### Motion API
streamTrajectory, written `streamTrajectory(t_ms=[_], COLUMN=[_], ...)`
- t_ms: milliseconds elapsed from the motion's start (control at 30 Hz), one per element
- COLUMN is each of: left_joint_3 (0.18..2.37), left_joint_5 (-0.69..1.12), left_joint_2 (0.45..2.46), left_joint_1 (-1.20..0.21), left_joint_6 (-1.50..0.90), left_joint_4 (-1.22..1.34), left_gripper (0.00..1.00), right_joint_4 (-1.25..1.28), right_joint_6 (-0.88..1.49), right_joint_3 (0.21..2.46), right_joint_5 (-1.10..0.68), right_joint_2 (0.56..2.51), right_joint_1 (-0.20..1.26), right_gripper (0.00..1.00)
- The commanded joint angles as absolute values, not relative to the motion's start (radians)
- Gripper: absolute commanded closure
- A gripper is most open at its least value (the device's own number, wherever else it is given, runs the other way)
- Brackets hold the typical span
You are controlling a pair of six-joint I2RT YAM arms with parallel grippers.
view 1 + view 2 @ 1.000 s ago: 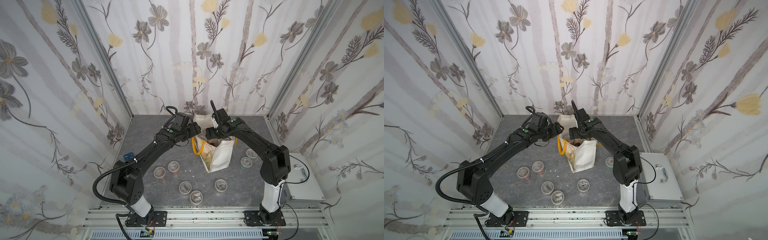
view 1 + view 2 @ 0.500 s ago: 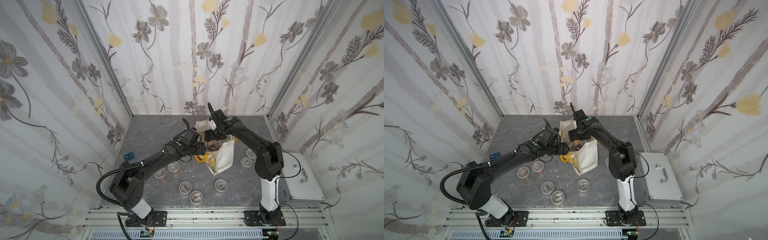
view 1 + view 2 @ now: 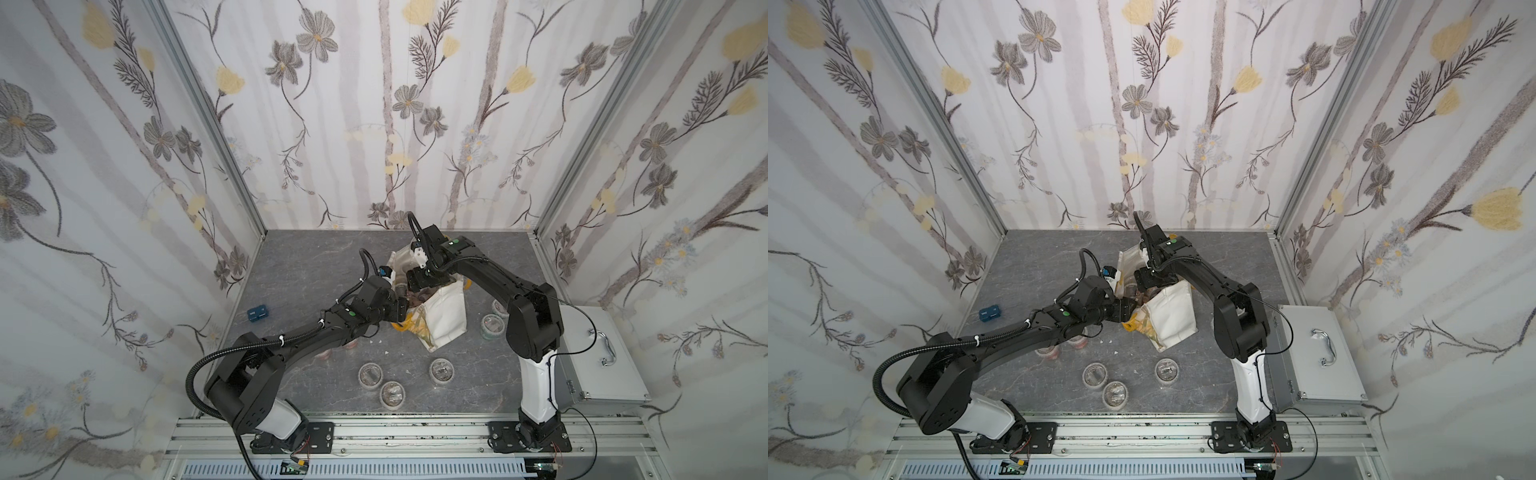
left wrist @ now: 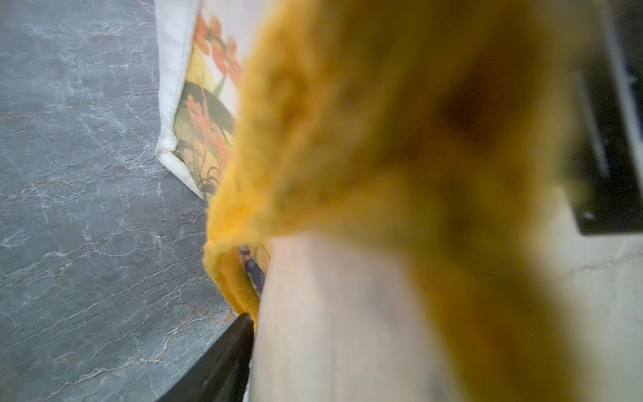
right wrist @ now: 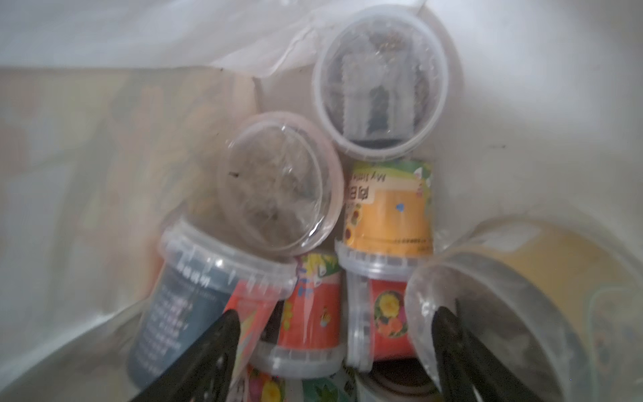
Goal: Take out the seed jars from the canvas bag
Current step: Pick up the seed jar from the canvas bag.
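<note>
The cream canvas bag (image 3: pixel 444 320) (image 3: pixel 1173 320) stands mid-table with its mouth open. My right gripper (image 5: pixel 335 313) (image 3: pixel 415 286) is open inside that mouth, fingers on either side of two red-labelled seed jars (image 5: pixel 313 306). More jars lie heaped around them: an orange-labelled one (image 5: pixel 389 209) and two with clear lids up (image 5: pixel 379 80). My left gripper (image 3: pixel 402 308) is at the bag's near rim by the yellow handle (image 4: pixel 348 121). Only one of its fingers (image 4: pixel 226 355) shows, set far to the side, with bag cloth beside it. Several jars (image 3: pixel 371 374) (image 3: pixel 1167 370) stand on the table.
A silver metal case (image 3: pixel 598 353) (image 3: pixel 1316 357) lies at the right edge. A small blue object (image 3: pixel 257 312) sits near the left wall. Two jars (image 3: pixel 492 325) stand right of the bag under my right arm. Others (image 3: pixel 1054 351) are partly hidden under my left arm.
My left arm has dropped from above the bag to its near rim at the yellow handle. My right gripper has sunk into the bag's mouth. Both sets of jaws have narrowed a little.
</note>
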State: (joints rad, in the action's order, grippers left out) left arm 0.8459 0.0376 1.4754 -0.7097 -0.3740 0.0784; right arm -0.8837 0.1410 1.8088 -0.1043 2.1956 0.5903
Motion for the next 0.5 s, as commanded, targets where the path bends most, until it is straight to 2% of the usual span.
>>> streamTrajectory(t_ms=[0, 100, 467], left_joint_3=[0.780, 0.725, 0.602], left_joint_5=[0.026, 0.065, 0.032], left_joint_2=[1.421, 1.358, 1.185], left_joint_1=[-0.701, -0.685, -0.657], left_joint_6=[-0.391, -0.400, -0.457], left_joint_4=[0.189, 0.203, 0.188], left_gripper=[0.31, 0.31, 0.34], right_joint_4=[-0.848, -0.837, -0.827], right_joint_6=[0.097, 0.091, 0.097], right_joint_3=[1.776, 1.792, 1.870], right_joint_5=[-0.152, -0.162, -0.178], right_joint_2=[2.166, 2.161, 2.169], right_joint_1=[0.615, 0.627, 0.650], right_gripper=[0.18, 0.17, 0.16])
